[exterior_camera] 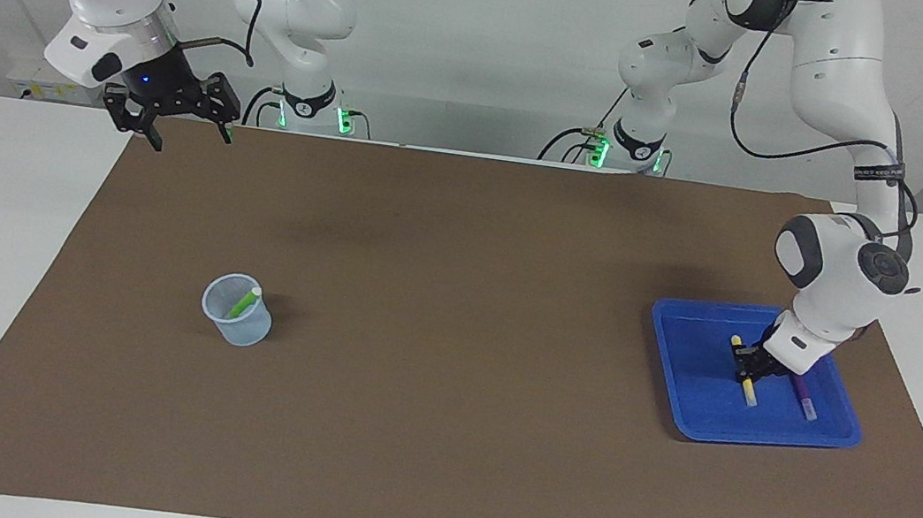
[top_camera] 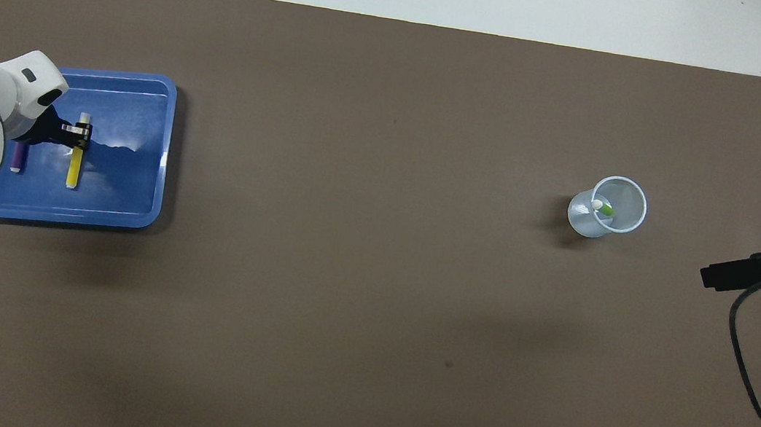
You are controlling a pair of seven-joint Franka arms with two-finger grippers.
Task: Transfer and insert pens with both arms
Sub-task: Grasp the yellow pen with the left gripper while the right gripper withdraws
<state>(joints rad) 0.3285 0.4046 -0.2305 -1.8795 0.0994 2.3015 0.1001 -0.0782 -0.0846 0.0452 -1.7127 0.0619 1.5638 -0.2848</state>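
down in the blue tray (exterior_camera: 699, 415) at the left arm's end of the mat (exterior_camera: 438, 434), the left gripper (exterior_camera: 747, 362) sits low with its fingers closed on the yellow pen (exterior_camera: 748, 388) near its pale end; the pen's pale end pokes out from under the gripper on the side away from the robots, and in the overhead view the same gripper (top_camera: 76, 133) straddles the yellow pen (top_camera: 74, 167) crosswise. just beside the gripper, toward the table's edge, the purple pen (exterior_camera: 803, 397) lies flat in the same tray, not touching the fingers. well apart from both grippers, the green pen (exterior_camera: 244, 302) leans inside the clear cup (exterior_camera: 235, 320) toward the right arm's end. the right gripper (exterior_camera: 177, 119) waits up in the air over the mat's corner at its own end, fingers spread apart and holding nothing
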